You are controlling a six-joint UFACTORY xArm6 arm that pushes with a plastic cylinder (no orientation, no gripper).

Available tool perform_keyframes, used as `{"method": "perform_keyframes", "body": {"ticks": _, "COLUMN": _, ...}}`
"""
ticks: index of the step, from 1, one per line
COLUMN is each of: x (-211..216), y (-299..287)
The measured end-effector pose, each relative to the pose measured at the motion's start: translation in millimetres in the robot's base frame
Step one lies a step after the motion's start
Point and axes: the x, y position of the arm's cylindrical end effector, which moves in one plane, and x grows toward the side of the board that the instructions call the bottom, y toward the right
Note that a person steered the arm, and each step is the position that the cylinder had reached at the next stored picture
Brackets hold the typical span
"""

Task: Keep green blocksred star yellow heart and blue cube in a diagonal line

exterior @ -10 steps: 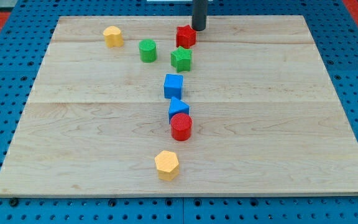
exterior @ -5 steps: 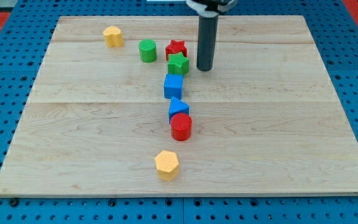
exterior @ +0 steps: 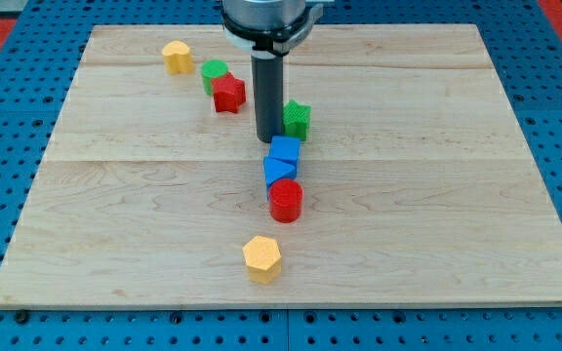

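No gripper fitted, nothing held. My tip [exterior: 267, 139] set between red star [exterior: 228, 93] and green star [exterior: 297, 120], just above blue cube [exterior: 283, 151]. Yellow heart [exterior: 176, 57] at bench [exterior: 457, 195] top-left. Short, centred pushes advised; neighbours easily disturbed.

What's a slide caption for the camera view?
My tip rests above the blue cube, left of the green star; red star touches green cylinder.

A straight, dark grey, matte cylindrical rod is showing, ending in my tip [exterior: 267, 141]; at the frame's top centre it is joining a wider collar with a pale rim.
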Motion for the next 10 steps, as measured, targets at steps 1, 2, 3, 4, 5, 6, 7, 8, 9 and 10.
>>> {"method": "perform_keyframes", "body": {"ticks": 1, "x": 27, "y": -13}}
{"method": "perform_keyframes", "body": {"ticks": 2, "x": 57, "y": -19}}
{"method": "perform_keyframes", "body": {"ticks": 3, "x": 66, "y": -9}}
{"method": "perform_keyframes", "body": {"ticks": 4, "x": 48, "y": -39}}
{"method": "perform_keyframes", "body": {"ticks": 5, "x": 42, "y": -31}}
{"method": "perform_keyframes", "body": {"ticks": 6, "x": 44, "y": 40}}
{"method": "perform_keyframes", "body": {"ticks": 7, "x": 51, "y": 121}}
{"method": "perform_keyframes", "body": {"ticks": 8, "x": 79, "y": 150}}
{"method": "perform_keyframes", "body": {"ticks": 9, "x": 80, "y": 123}}
{"method": "perform_keyframes", "body": {"ticks": 10, "x": 80, "y": 115}}
